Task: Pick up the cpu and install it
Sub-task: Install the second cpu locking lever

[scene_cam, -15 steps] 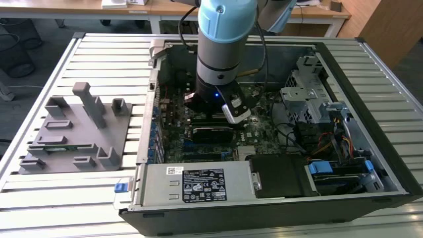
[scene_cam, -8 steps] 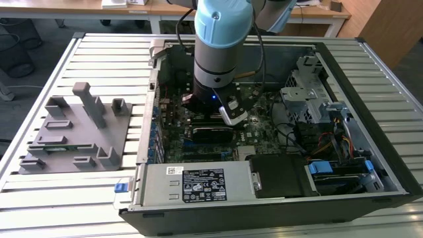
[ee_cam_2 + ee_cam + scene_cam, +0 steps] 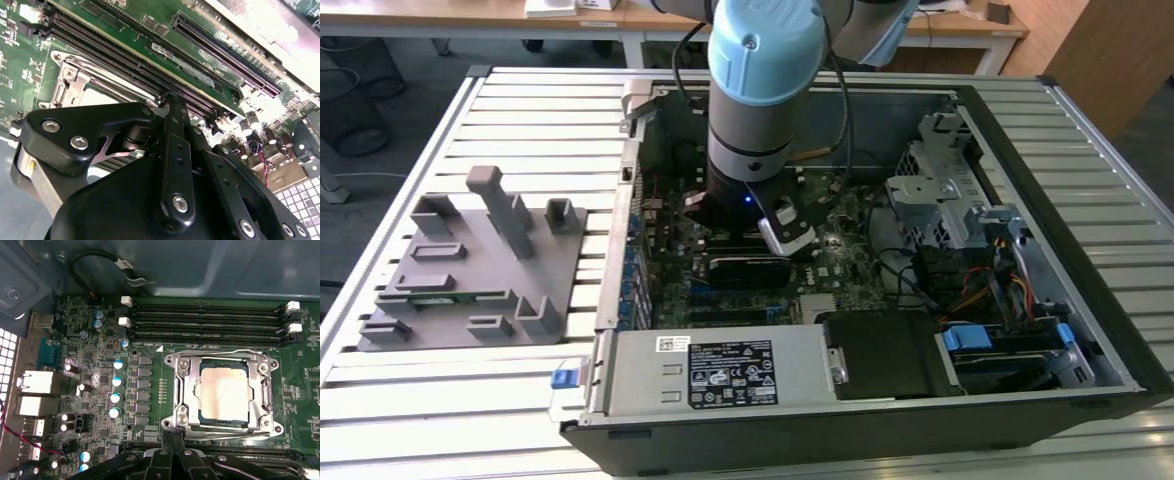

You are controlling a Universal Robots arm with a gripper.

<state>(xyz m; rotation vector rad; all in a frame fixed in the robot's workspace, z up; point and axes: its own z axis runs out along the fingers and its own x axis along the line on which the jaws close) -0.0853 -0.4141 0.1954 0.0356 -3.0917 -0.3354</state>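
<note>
The cpu point(image 3: 224, 391) lies flat inside the metal socket frame point(image 3: 180, 390) on the green motherboard point(image 3: 100, 380) — in the first wrist view — while the gripper point(image 3: 172, 442) hovers at the frame's edge, jaws closed together and holding nothing.

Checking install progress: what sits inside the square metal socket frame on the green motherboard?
Inside the square metal socket frame lies the pale silver square cpu, flat within the opening. The contacts beneath the chip are covered. The black gripper is beside the frame's edge.
</note>
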